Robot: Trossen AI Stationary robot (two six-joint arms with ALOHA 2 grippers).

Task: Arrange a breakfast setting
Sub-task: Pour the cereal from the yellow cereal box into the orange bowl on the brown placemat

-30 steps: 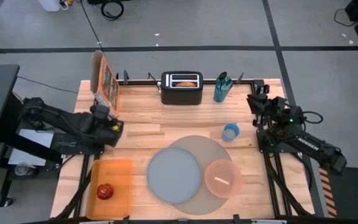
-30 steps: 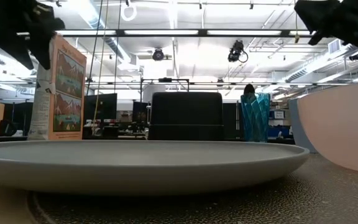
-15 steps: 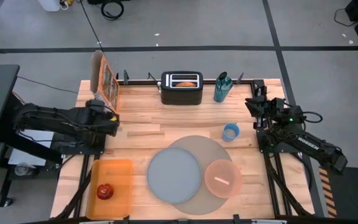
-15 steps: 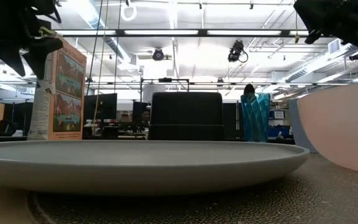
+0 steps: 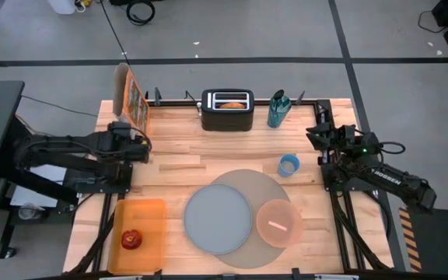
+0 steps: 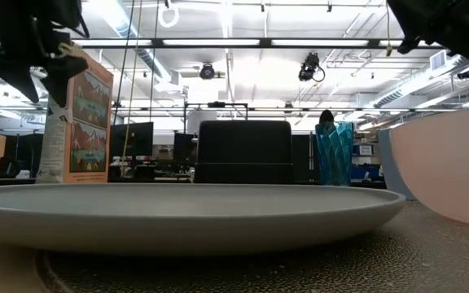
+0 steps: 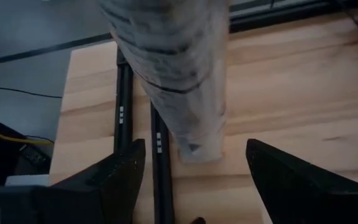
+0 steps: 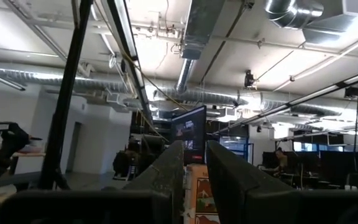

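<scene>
Red apple (image 5: 131, 239) lies well apart from left tool (image 5: 140, 144).

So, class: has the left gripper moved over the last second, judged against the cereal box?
Yes. In the high view the left gripper has moved toward the cereal box, away from the orange tray.

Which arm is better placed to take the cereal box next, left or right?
Left. The left gripper is open, its fingers either side of the cereal box at the table's left rear. The right gripper waits across the table, by the blue cup.
</scene>
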